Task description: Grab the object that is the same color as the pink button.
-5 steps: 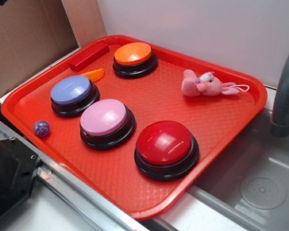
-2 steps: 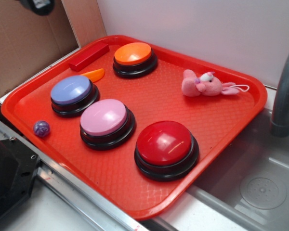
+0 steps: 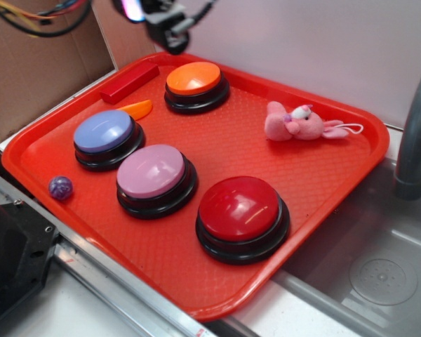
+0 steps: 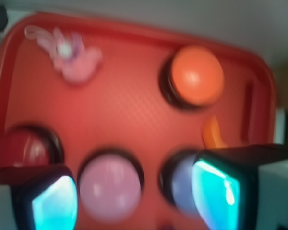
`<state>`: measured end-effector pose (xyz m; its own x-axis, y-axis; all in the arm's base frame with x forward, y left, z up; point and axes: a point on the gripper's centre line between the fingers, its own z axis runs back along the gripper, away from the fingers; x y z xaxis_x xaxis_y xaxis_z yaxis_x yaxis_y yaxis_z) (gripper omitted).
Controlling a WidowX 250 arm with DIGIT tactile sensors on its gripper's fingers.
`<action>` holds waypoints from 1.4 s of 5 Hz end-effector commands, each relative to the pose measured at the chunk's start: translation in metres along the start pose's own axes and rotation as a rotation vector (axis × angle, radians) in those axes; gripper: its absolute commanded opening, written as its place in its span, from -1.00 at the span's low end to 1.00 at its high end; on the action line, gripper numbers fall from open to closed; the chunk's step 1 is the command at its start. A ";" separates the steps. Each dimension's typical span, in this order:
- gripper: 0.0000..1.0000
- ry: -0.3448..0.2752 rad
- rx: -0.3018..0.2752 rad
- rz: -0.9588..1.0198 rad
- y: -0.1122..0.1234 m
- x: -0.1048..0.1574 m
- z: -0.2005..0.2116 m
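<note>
I am seeing the black gripper (image 3: 170, 31), fingers spread and gripping nothing, hanging over the red plastic tray's (image 3: 196, 295) far-left corner; the small pink plush bunny (image 3: 295, 123) is lying far-right, well apart, long axis across the tray.

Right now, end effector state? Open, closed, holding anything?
End effector: open and empty, its two fingers spread wide apart in the wrist view, high over the tray. The pink bunny lies untouched on the tray.

Fuzzy plush bunny (image 3: 295, 123) lies on a textured plastic tray (image 3: 196, 260) well apart from the glossy-domed pink button (image 3: 151, 170).
</note>
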<state>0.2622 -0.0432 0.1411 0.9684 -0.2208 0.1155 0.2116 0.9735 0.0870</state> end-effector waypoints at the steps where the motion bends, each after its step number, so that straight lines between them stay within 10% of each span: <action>1: 1.00 -0.147 -0.070 -0.061 -0.039 0.064 -0.043; 6: 1.00 -0.013 -0.062 -0.123 -0.061 0.086 -0.109; 7: -1.00 -0.014 -0.061 -0.102 -0.055 0.085 -0.105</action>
<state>0.3331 -0.1018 0.0179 0.9444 -0.3261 0.0427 0.3247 0.9451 0.0367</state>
